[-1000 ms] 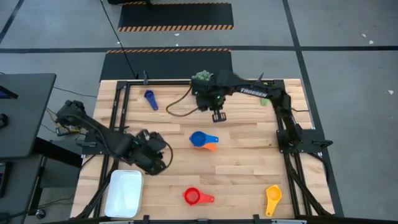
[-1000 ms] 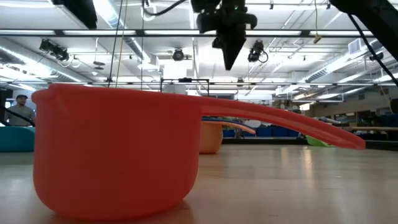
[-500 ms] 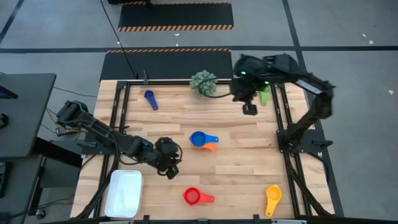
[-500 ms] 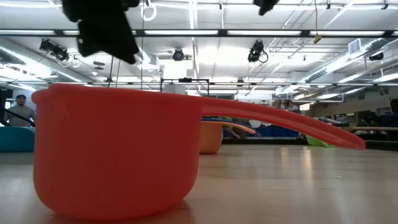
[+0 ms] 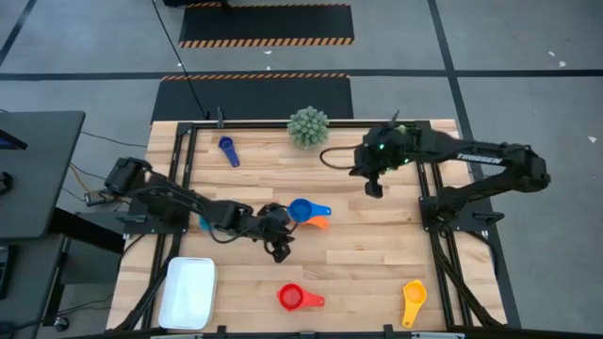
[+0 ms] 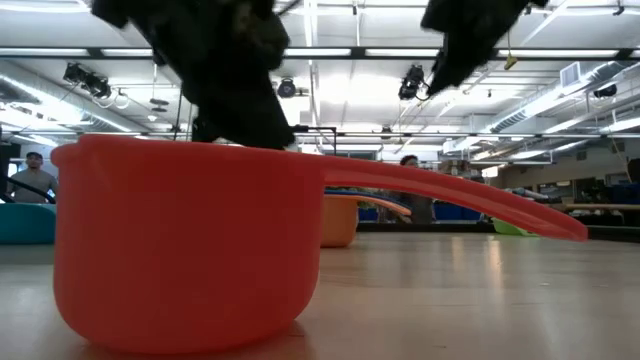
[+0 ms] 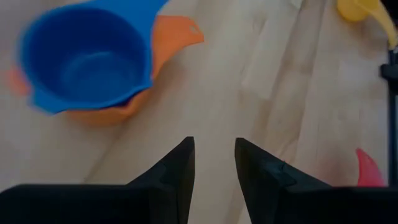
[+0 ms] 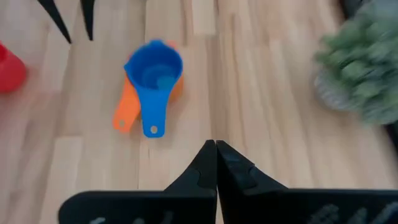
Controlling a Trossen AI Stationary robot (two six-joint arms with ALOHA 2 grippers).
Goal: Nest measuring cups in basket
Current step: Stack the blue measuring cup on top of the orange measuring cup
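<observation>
High view. I have the left gripper [image 5: 279,247] out over the middle of the bench, just beside the light blue cup [image 5: 302,210], which sits nested in the orange cup [image 5: 321,222]. I judge the step in hand to be the approach to that stacked pair; nothing has gone into the basket [image 5: 187,293], which lies bare at the near left corner. The red cup [image 5: 294,298] rests by the near edge, the yellow cup [image 5: 413,300] at the near right corner, and the dark blue cup [image 5: 226,150] toward the far left corner. The right gripper [image 5: 373,186] hangs above the far right part of the bench, near the spiky plant [image 5: 308,125] at the far edge.

Low view. The red cup fills the foreground; both arms show only as dark shapes above it, and finger spacing cannot be read here.

Left wrist view. The left fingers [image 7: 177,171] stand a little apart with bare wood between them. They hold nothing and touch nothing. The stacked pair lies ahead, clear of the tips.

Right wrist view. The right fingers [image 8: 205,163] are pressed together and empty, pointing toward the stacked pair from the far side.

Next move, as I judge it: advance the left gripper to the pair, settle the fingers across a rim or handle, close, then carry it to the basket.
</observation>
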